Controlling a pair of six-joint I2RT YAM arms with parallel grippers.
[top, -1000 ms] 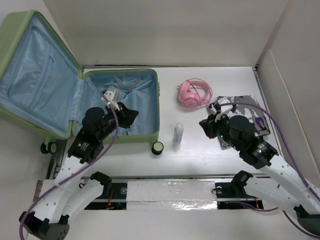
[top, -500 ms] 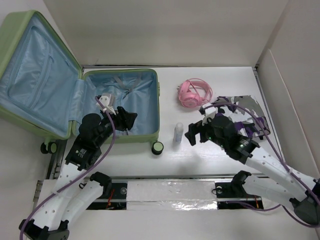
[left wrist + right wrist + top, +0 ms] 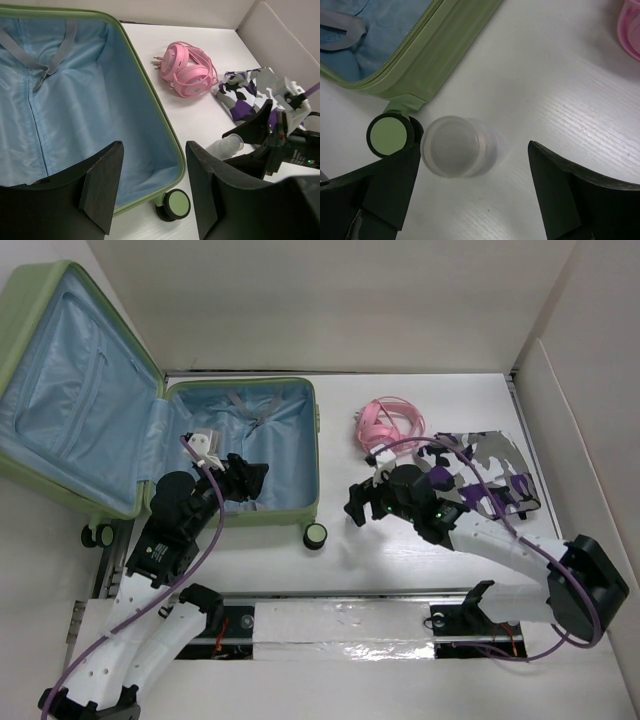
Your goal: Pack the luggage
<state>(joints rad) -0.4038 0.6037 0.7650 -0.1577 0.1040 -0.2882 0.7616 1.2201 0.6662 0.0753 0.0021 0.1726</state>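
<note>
Luggage [image 3: 285,455] open at table's left, lid raised. Left gripper [image 3: 155,150] parted, empty, above its near rim. Right gripper [image 3: 474,150] spread wide astride upright bottle [image 3: 457,146] beside wheel [image 3: 388,135].

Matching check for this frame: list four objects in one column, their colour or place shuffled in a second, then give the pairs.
1. luggage
2. headphones
3. bottle
4. camouflage cloth

A. on the table, between the sides of the open right gripper
B. lying open, blue lining showing
C. purple, grey and white, near the table's right edge
D. pink, on the table beside the suitcase

Pairs: 1-B, 2-D, 3-A, 4-C
</note>
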